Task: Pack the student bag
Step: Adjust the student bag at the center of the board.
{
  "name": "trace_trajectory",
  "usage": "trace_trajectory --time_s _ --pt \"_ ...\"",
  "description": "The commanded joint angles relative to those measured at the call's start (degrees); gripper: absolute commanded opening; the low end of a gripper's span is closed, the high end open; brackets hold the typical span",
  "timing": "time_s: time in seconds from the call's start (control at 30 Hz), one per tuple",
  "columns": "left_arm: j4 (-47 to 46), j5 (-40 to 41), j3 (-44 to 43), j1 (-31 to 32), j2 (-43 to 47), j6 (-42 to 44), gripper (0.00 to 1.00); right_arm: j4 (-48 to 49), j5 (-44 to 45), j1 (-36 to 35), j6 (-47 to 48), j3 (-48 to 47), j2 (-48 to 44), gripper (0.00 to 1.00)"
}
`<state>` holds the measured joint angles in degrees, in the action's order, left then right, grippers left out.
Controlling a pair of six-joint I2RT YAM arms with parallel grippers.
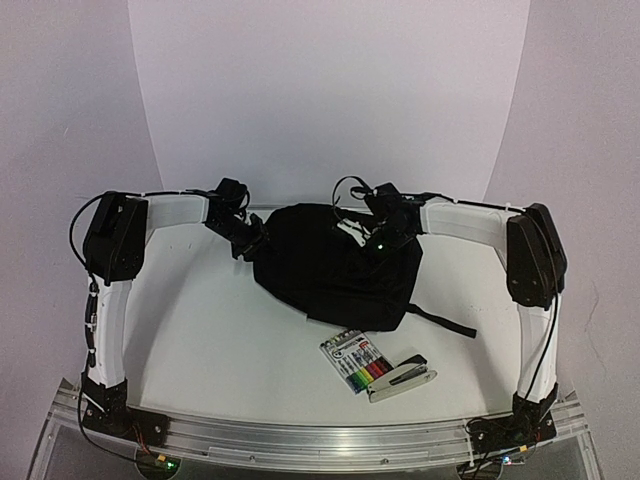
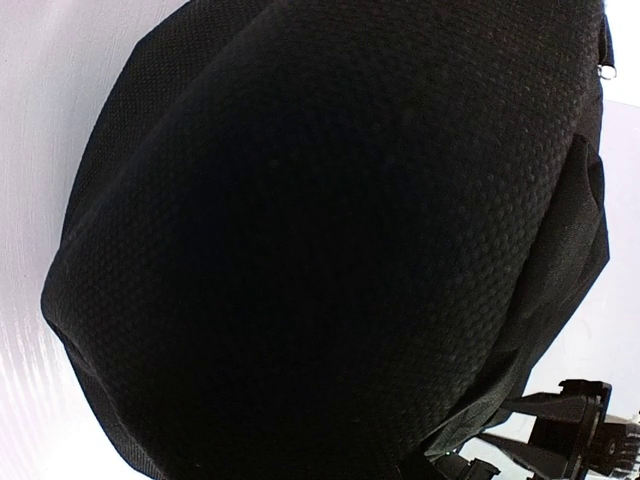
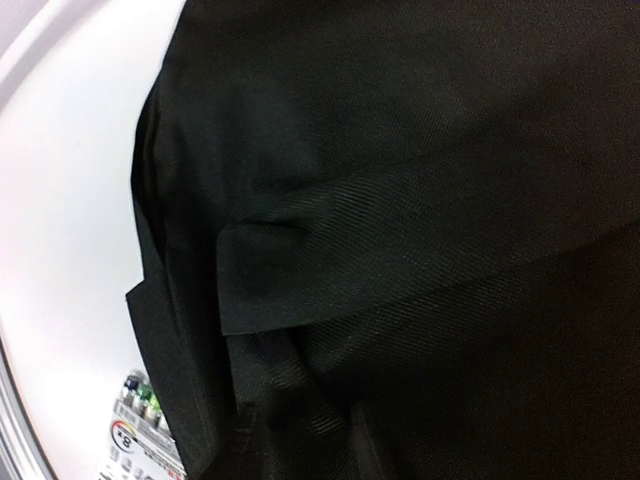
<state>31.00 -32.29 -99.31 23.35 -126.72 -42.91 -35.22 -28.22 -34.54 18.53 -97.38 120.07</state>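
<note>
both grippers are up against the student bag, which lies slumped and flat on the white table, toward the far side and about midway between the two arms. the left gripper is at the bag's left edge, right on the fabric. the right gripper is over the bag's far right corner, where a small green light glows on it. from where i stand i cannot tell whether either pair of jaws is apart or together: the left wrist camera sees mostly a bulging mass of black woven cloth, the right one only dark folds and a broad band of webbing, though a gripper's dark pointed fingers show at the bottom right of the left view.

one black strap trails out of the bag's near right corner and lies along the table toward the right arm. nearer the front edge, right by the bag's near edge, sits a pack of markers with coloured caps, and a silver and black stapler lies just beside it on its right, touching or nearly so. a corner of the marker pack also peeks in at the bottom left of the right wrist view.
</note>
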Motion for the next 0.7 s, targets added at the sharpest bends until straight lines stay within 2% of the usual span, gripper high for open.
trace_trajectory --time_s 0.0,0.07,0.13,0.2,0.47,0.67 --pt "-0.11 -0.41 -1.54 0.91 2.29 1.48 0.36 -0.29 1.76 -0.02 1.00 -2.23 0.04 0.18" --pt "0.23 -0.21 -1.02 0.90 2.97 1.76 0.37 -0.26 1.57 -0.01 1.04 -3.08 -0.19 0.06" --pt "0.28 -0.06 0.23 0.95 4.23 2.11 0.38 -0.28 0.83 -0.01 0.69 -4.05 -0.58 0.00" --pt "-0.12 0.12 2.31 0.91 6.18 2.46 0.43 -0.29 0.08 -0.01 0.07 -5.04 -0.97 0.00" --pt "-8.11 -2.67 14.47 1.76 15.45 0.55 0.72 -0.20 1.45 -0.01 -2.80 -8.10 0.08 0.00" --pt "-9.85 -2.78 16.20 6.21 16.87 0.42 0.75 0.00 2.37 0.00 -5.13 -10.44 2.56 0.00"
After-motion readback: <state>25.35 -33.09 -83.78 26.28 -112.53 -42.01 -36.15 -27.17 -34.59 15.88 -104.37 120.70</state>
